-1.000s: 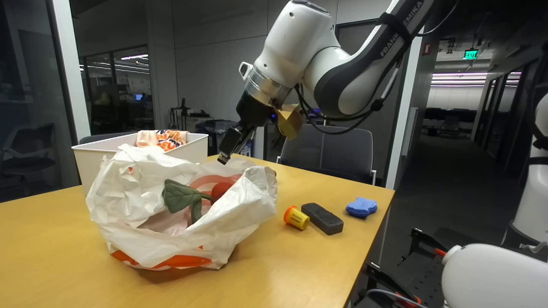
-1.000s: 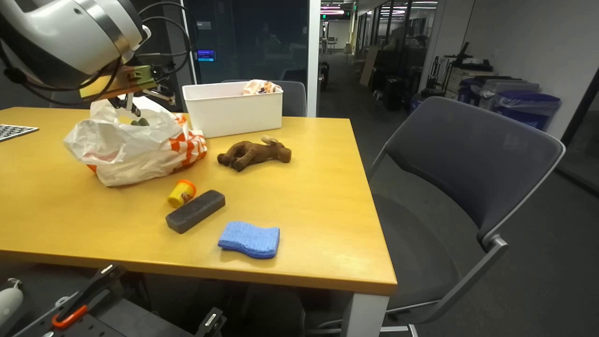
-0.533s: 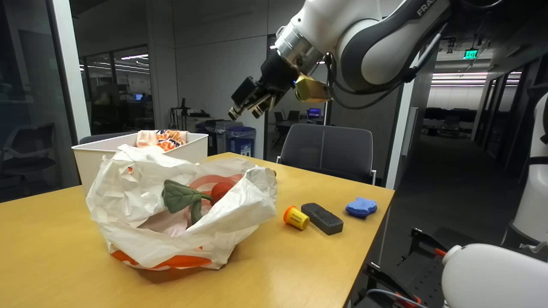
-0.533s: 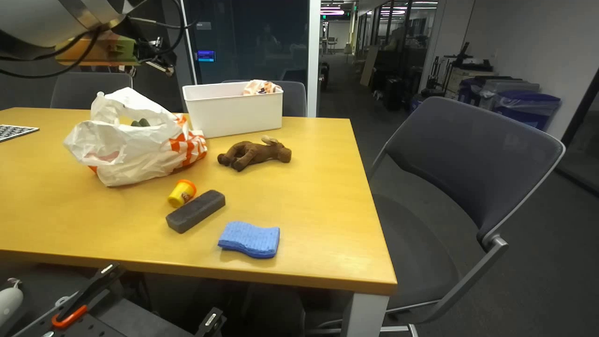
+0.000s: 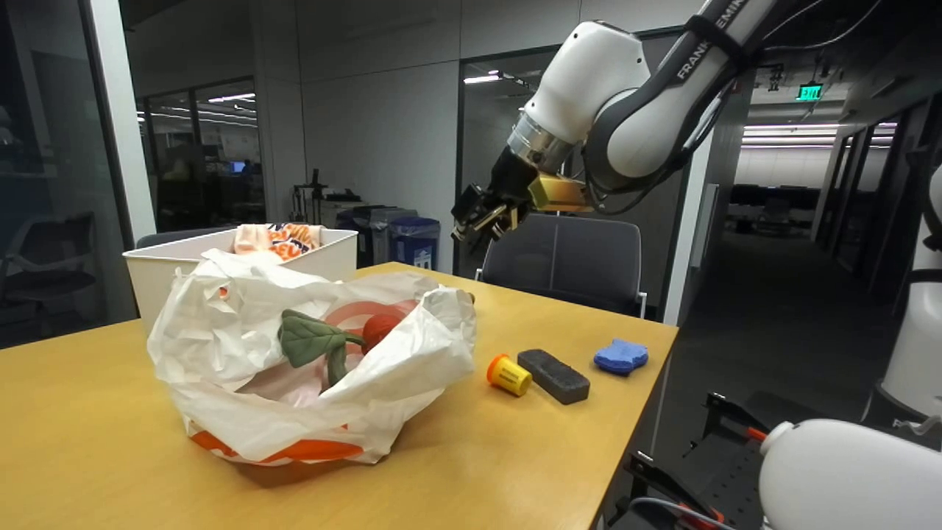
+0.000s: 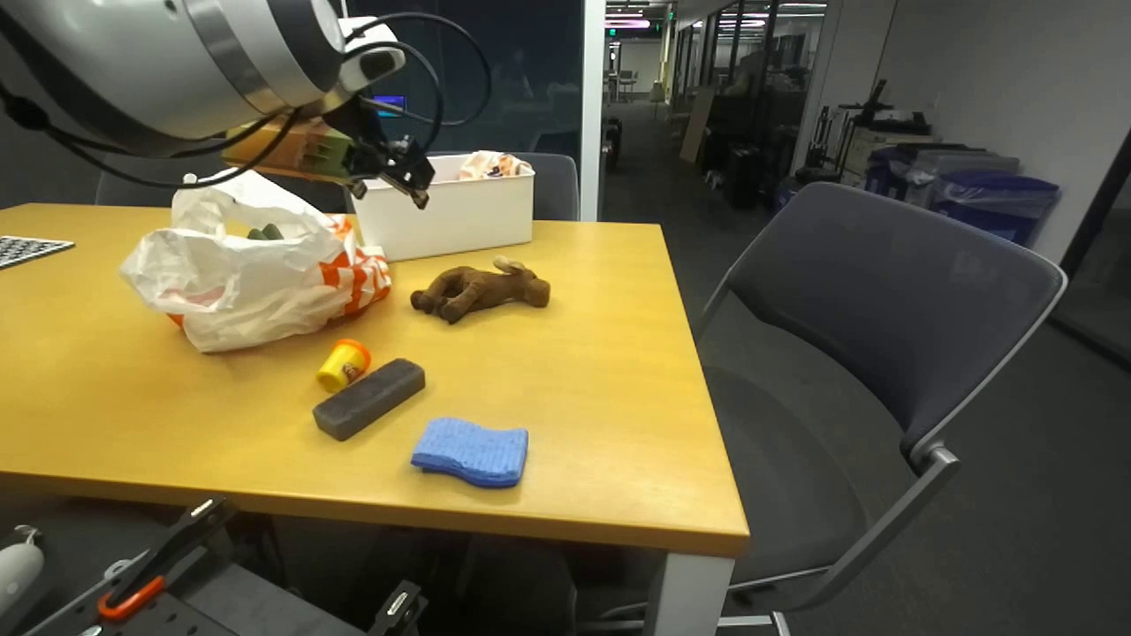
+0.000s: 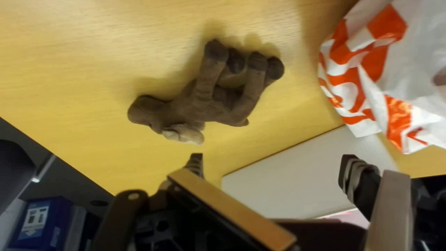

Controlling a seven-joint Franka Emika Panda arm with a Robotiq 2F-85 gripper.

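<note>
My gripper (image 7: 271, 160) stands open in the wrist view, its two fingers wide apart with nothing between them. A brown stuffed animal (image 7: 195, 108) lies on its side on the table, beyond the fingertips in that view. It is also seen in an exterior view, the brown toy (image 6: 482, 290) lying below and to the right of the gripper (image 6: 389, 195). A crumpled white and orange plastic bag (image 5: 243, 324) holds a red thing (image 5: 379, 329) with green leaves (image 5: 313, 338). High over the table, the gripper (image 5: 477, 231) touches nothing.
A white bin (image 6: 451, 216) with a printed cloth (image 6: 493, 165) stands behind the bag and toy. A yellow tub (image 6: 340, 367) with an orange lid, a dark block (image 6: 371, 399) and a folded blue cloth (image 6: 473, 452) lie nearer. Chairs (image 6: 901, 300) stand around the table.
From over the bag my gripper has risen, then swung away from it toward the brown toy and come down somewhat. It has stayed open. The things on the table have not moved.
</note>
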